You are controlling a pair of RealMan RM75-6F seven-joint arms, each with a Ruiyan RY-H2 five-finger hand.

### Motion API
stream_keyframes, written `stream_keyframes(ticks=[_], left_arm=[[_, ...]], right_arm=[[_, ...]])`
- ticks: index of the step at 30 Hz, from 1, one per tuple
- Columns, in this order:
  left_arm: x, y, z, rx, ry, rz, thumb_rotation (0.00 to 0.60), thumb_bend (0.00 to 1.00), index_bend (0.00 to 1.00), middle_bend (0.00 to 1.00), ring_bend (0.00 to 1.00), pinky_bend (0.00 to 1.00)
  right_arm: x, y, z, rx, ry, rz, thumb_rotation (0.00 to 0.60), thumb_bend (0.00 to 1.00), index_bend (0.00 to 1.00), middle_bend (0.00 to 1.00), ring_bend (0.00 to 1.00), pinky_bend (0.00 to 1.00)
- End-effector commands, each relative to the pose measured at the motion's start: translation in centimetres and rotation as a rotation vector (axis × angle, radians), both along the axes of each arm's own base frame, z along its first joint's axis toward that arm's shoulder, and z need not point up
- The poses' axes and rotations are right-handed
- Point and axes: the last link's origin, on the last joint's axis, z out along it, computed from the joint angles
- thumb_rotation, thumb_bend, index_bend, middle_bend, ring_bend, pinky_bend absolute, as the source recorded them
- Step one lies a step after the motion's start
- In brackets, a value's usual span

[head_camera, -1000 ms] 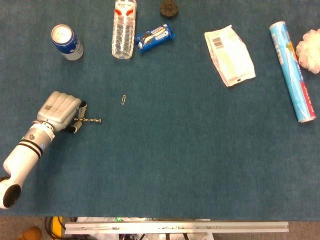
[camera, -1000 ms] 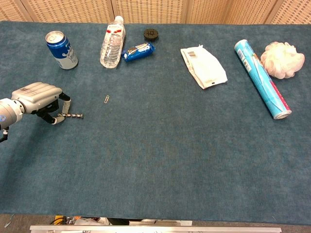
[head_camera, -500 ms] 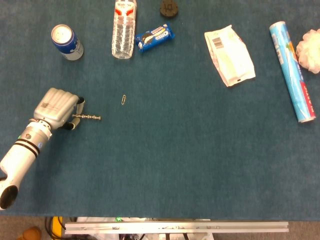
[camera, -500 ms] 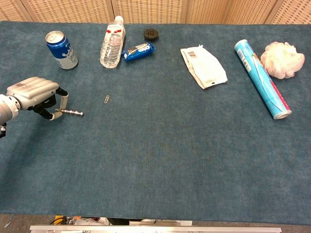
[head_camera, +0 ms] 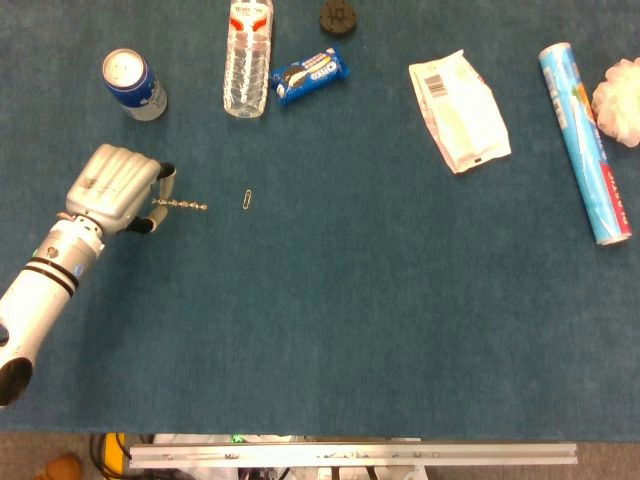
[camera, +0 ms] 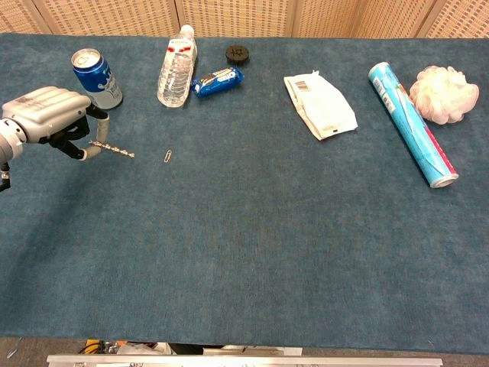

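The left robot hand is reaching in from the near-left corner, its fingers curled over and pinching one end of a small beaded hair pin. The pin is sticking out sideways toward the middle of the desk, roughly level and lifted just clear of the blue cloth, as the chest view suggests by the thin shadow under it. From that lower camera the same robot hand is sitting just in front of the blue soda can, with the hair pin pointing toward a paperclip lying near its tip but not touching it.

Farther back, a clear water bottle is lying on its side, a blue cookie packet is resting just beside it, and a dark round cap is sitting behind them. A white pouch is lying flat toward the right, with a blue tube and a pale bath sponge beside it at the far right edge. The right robot hand is showing in neither view.
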Motion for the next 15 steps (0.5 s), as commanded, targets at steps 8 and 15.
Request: stream_keyframes(ticks=[8,15], left_arm=[[1.9,1.1,-1.4,-0.020,-0.014,-0.020,0.600,0.40,0.55,0.95,0.95,1.00],[2.5,1.8,-2.3,-0.021,-0.015,-0.016,0.600,0.40,0.55,0.95,0.95,1.00]], right_arm=[[-0.3,0.5,0.5,-0.015,-0.002,-0.012,0.600,0.26,0.40,0.40,0.38,0.55],[-0.5,0.7,0.8,-0.023,-0.004,-0.019,0.600,0.26,0.40,0.40,0.38,0.55]])
